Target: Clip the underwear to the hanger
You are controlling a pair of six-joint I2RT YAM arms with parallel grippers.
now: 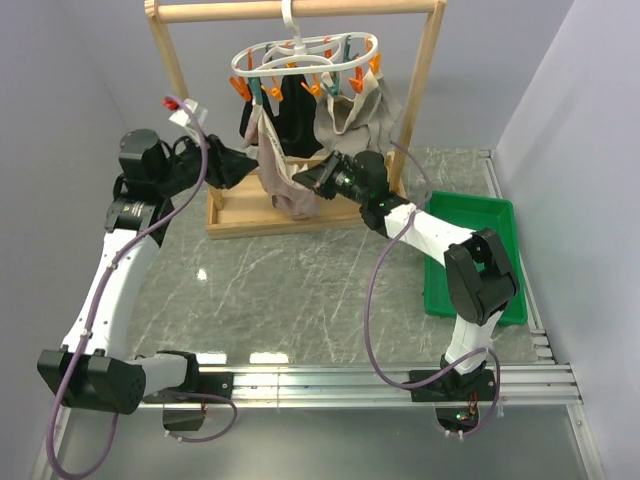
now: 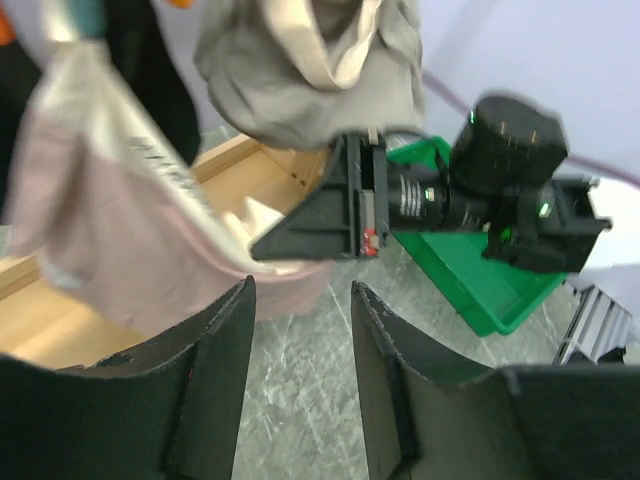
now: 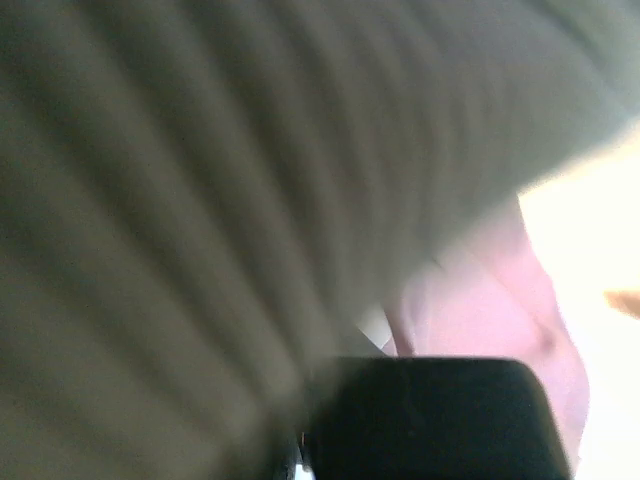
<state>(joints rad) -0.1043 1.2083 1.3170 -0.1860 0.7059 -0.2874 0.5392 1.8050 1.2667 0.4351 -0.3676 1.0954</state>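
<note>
1. Our left claw [image 2: 302, 292] is standing spread, its two black fingers [image 2: 215, 370] well apart with nothing between them; only the marbled bench [image 2: 300, 400] is showing through the gap.
2. Just ahead of that claw, the underwear [image 1: 278, 175] is hanging as a long pink-beige drape. Its cream waistband is running up and away to the claw's left, and the fabric is not touching the fingers.
3. Our right claw [image 1: 308, 185] is reaching in from the opposite side, pressed together and pinching the free end of the underwear's waistband, with its tip pointing back toward the left claw.
4. Above both claws, the hanger [image 1: 305, 58] is dangling from the top rod of the wooden rack [image 1: 427, 90].
5. The upper corner of the underwear is rising to a teal peg [image 2: 88, 15], though we cannot tell whether the peg is gripping it.
6. Directly over the right claw, a grey-taupe garment [image 1: 350, 115] is hanging bunched; a black garment [image 1: 290, 125] is hanging behind the underwear.
7. Behind the right claw, beside that arm's elbow, a green tray [image 1: 480, 250] is lying on the bench.
8. From the right wrist we are getting only blur: grey fabric is filling most of the view, with pink at the right.
</note>
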